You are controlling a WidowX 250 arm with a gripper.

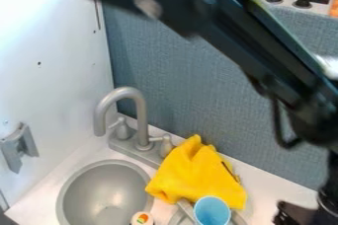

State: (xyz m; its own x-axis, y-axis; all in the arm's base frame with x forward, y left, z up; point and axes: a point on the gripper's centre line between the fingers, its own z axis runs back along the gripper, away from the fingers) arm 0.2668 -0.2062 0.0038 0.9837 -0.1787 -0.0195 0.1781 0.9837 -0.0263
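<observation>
"Yellow cloth (198, 174): why's it peaked?"

"Bunched on the tabletop (264, 190) beside the tap (142, 115), behind the blue cup (212, 212), its folds probably prop it."

"And your pincer (294, 213)?"

"Low right in my camera view, nearest the cup; open, closed or gripping, I can't tell."

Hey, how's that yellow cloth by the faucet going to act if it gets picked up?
The yellow cloth looks floppy, judging by its loose folds, so it would probably sag when lifted. Its matte surface suggests it wouldn't be slippery.
</observation>
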